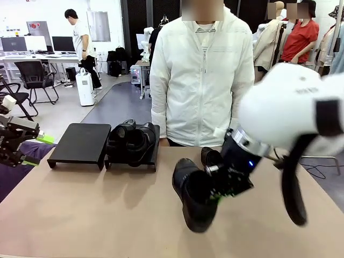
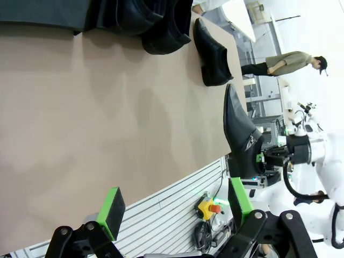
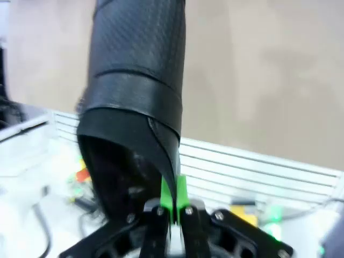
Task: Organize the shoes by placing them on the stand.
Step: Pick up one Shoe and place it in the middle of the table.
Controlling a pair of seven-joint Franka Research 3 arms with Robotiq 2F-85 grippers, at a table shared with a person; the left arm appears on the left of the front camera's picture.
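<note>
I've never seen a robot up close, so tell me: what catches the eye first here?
A black loafer held toe-down over the table, pinched at its heel rim by the right gripper. Farther back, two more loafers sit on the right-hand stand, while the left stand beside it is bare.

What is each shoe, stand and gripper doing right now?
Held shoe, tilted, toe down.
Right gripper, shut on that shoe's rim.
Left gripper, open, holding nothing.
Table shoe, lying on the table.
Right stand, holding a pair.
Left stand, no shoes yet.
</note>
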